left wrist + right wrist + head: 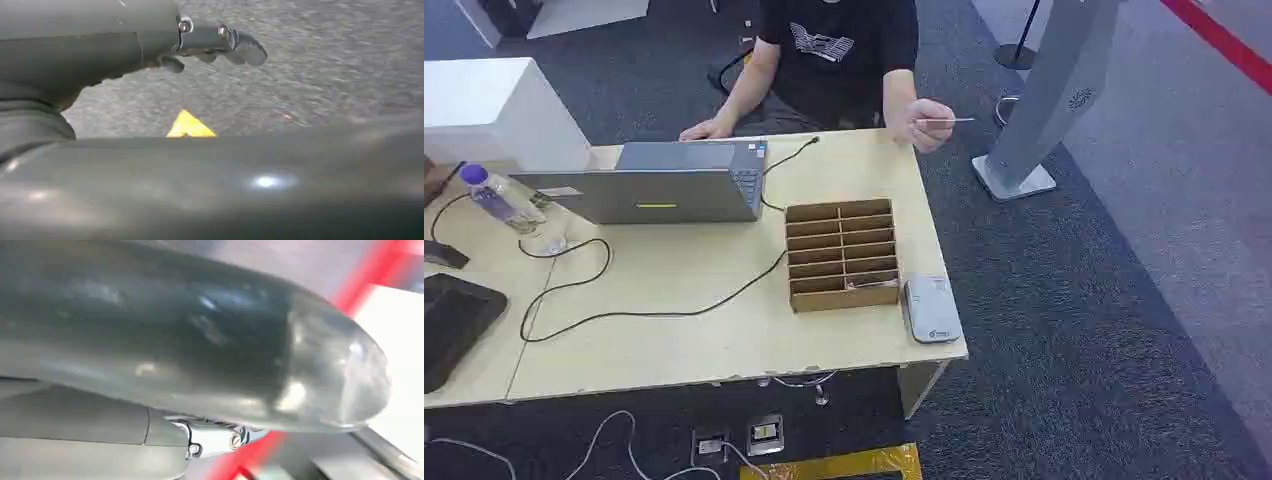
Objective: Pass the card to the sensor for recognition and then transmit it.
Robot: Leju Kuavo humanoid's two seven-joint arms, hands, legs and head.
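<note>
One card [948, 120] held edge-on by a person's hand [929, 124] beyond the table [724, 330].

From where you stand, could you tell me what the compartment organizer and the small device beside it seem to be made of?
The compartment organizer looks like brown cardboard or thin fibreboard: matte, flat slotted dividers, a uniform tan colour. The small device looks like light grey plastic with a smooth, slightly glossy shell and rounded corners. Neither material is certain.

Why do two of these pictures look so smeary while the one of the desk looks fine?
The head view is evenly lit and sharp: the laptop, the cardboard organizer and the card in the person's hand read clearly. The left wrist view is soft, with a glare spot on a rounded grey part close to the lens. The right wrist view is heavily blurred, its red stripe smeared and one side washed out white.
</note>
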